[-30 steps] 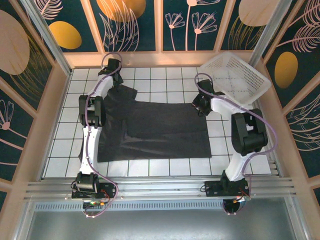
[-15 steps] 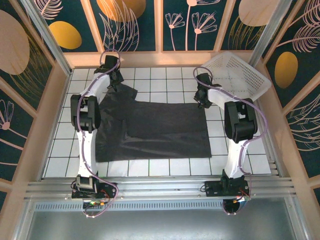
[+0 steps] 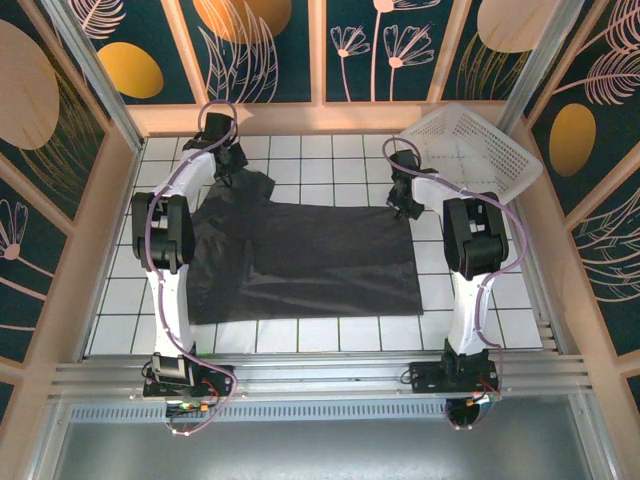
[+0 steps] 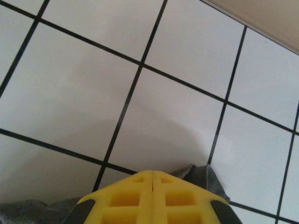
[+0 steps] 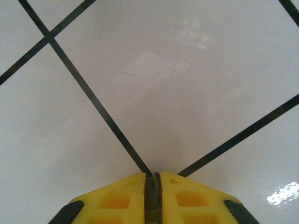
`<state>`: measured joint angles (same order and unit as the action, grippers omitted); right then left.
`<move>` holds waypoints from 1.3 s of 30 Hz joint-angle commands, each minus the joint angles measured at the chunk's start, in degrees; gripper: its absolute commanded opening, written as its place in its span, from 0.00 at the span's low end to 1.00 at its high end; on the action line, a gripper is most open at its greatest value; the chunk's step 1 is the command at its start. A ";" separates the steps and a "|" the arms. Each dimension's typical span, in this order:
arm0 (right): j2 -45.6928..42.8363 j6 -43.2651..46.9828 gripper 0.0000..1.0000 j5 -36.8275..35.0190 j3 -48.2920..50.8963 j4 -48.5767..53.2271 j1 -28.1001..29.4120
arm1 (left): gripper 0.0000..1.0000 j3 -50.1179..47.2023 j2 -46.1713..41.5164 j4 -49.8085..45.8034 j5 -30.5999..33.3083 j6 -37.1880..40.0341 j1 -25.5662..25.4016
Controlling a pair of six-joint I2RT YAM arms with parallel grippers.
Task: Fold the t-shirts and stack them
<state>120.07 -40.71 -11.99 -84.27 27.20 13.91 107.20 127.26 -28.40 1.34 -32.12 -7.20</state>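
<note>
T-shirt (image 3: 310,260) lies flat mid-frame on the tiled worktop (image 3: 300,335). My left jaws are pinched together on its upper-left corner, and my right jaws are on the upper-right edge with a sliver of cloth between them. I judge the far left corner is held and my right jaws are still closing, ready to fold it downward.

basket (image 3: 500,140): white lattice, far-right corner | table (image 3: 300,335): white tiles

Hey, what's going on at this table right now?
Two robot arms reach over a dark t-shirt spread on the tiled table. The left gripper is shut on its far left edge, the right gripper is closing on its far right corner. A white basket leans at the far right.
</note>
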 commanded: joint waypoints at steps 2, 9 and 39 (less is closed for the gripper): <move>0.16 1.85 0.00 -0.69 0.14 1.51 -0.36 | 0.00 -3.38 -6.15 1.27 -1.96 -1.75 -0.01; -8.43 6.01 0.00 -0.94 5.09 -2.90 0.95 | 0.00 -15.41 -18.01 1.94 -1.96 -4.73 -0.01; -37.59 4.63 0.00 -0.79 30.42 4.01 3.40 | 0.00 -54.00 -77.34 -26.18 11.97 -27.73 -0.03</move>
<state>84.51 -34.85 -11.94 -55.29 27.79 16.99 54.04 51.37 -49.39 11.25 -57.17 -7.20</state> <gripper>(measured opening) 0.049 0.044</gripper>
